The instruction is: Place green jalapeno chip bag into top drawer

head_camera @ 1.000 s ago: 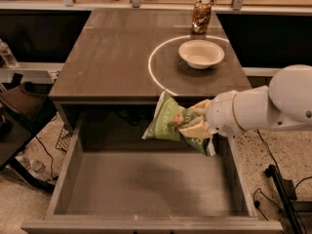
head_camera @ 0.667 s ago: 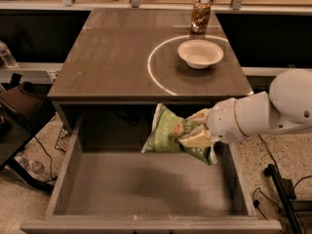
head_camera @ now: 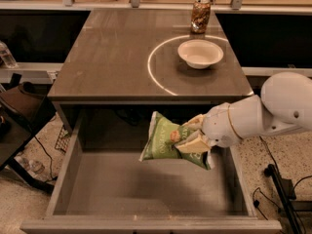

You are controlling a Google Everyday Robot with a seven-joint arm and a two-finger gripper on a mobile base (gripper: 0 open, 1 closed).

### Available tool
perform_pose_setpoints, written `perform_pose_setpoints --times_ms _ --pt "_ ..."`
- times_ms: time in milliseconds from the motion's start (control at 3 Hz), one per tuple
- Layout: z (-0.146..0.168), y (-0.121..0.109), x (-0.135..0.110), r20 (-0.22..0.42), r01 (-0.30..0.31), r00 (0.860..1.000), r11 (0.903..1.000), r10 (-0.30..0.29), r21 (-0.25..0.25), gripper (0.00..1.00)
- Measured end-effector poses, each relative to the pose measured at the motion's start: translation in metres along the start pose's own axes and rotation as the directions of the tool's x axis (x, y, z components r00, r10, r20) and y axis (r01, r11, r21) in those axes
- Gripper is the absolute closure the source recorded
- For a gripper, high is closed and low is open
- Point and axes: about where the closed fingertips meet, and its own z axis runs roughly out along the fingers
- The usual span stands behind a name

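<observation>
The green jalapeno chip bag (head_camera: 163,144) is crinkled green foil and hangs tilted in the air over the right half of the open top drawer (head_camera: 117,184). My gripper (head_camera: 191,136) comes in from the right on a white arm and is starting to open at the bag's right end, its tan fingers (head_camera: 195,143) still on the foil. The bag is below the table's front edge and above the drawer's flat grey-brown bottom, not touching it.
On the table top (head_camera: 112,52) stand a white bowl (head_camera: 200,53) inside a white circle mark and a brown patterned can (head_camera: 200,15) behind it. A dark chair (head_camera: 19,116) and cables lie at the left; more cables on the floor at the right.
My gripper has carried the bag lower and slightly left, from just under the table's front edge to deeper over the drawer. Bowl and can have not moved.
</observation>
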Motion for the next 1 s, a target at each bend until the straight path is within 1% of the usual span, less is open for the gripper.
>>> perform_pose_setpoints --times_ms 667,1000 --pt "0.0019 0.0016 -0.0020 -0.001 0.005 1.000 1.0000 -0.005 -0.005 0.36" --pt "0.0030 0.0027 -0.0034 -0.002 0.008 1.000 0.9999 -0.008 -0.008 0.05"
